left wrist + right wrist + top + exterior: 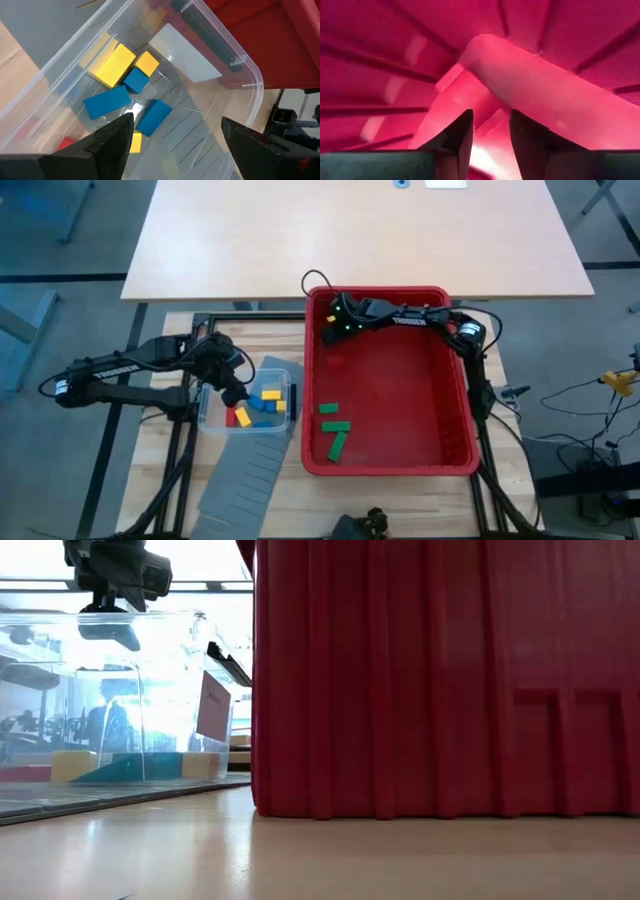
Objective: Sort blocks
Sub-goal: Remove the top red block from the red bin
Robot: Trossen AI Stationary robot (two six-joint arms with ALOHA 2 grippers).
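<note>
My left gripper (235, 392) (175, 145) hangs open above a small clear tub (240, 65) that holds yellow (115, 65), blue (106, 101) and red (65, 145) blocks. Three green blocks (335, 430) lie on the floor of the red bin (390, 292), at its near left corner. My right gripper (332, 320) (490, 132) reaches down into the bin's far left corner, its fingers a narrow gap apart. Just ahead of the fingertips lies a red block-like shape (452, 100). I cannot tell whether the fingers touch it.
The tub (215, 420) sits on a grey slotted panel (240, 475), left of the red bin. In the low view the bin's tall wall (440, 680) fills the right side. A larger pale table (350, 230) stands beyond the work table.
</note>
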